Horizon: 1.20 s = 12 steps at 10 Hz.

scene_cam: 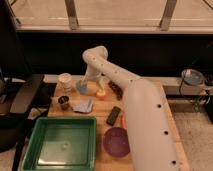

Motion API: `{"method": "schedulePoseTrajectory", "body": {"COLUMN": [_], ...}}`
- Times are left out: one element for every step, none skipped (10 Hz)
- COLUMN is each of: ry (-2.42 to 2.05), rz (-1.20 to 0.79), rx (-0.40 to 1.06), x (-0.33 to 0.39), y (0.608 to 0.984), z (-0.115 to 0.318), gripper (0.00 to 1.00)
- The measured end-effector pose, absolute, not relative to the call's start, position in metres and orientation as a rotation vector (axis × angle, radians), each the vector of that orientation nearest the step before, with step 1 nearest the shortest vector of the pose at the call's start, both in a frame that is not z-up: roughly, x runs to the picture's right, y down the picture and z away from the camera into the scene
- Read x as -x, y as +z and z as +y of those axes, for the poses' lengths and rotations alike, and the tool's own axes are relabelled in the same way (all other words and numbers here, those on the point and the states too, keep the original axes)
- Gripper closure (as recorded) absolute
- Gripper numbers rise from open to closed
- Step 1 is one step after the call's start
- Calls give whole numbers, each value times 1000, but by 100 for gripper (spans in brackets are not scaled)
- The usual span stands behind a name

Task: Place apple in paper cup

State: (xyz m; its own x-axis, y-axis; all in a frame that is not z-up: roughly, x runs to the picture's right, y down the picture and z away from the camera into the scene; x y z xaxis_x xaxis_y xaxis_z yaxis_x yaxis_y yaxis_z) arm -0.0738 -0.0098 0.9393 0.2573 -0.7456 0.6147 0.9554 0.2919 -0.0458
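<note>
The apple [101, 93], small and orange-yellow, lies on the wooden table [102, 122] near its back edge. The paper cup [65, 80], short and white, stands upright to the apple's left, past a light blue cup [81, 88]. My gripper [94, 83] hangs down from the white arm [135, 110], right above the spot between the light blue cup and the apple, close to both. It is some way right of the paper cup. The apple rests on the table, apart from the paper cup.
A small dark metal cup [63, 101] and a blue packet [83, 106] lie in front of the cups. A black bar [114, 115], a purple bowl [116, 141] and a green tray [60, 142] sit nearer the front. A brown item [116, 89] lies right of the apple.
</note>
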Motion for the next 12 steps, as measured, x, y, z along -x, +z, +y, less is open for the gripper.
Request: {"method": "schedulePoseTrajectory", "body": {"ry": [-1201,-1189,-1178,-1168,-1157,-1144,-1138,-1131,-1121,-1114,-1113,-1114], "rz": [-537,-529,-524,-517,-510,-496,-494,-498,-503,-511,-517,-529], "rx": [471,486,496,493,487,486,486,487,489,500,502,505], "x": [70,58,48,39,30,18,17,17,17,14,12,14], "y": [946,955,957,958,955,955,954,956,958,959,960,959], "z": [-8,-5,-3,-2,-4,-4,-4,-3,-2,1,3,7], "gripper": [20,20,20,20,20,20,20,20,20,20,20,20]}}
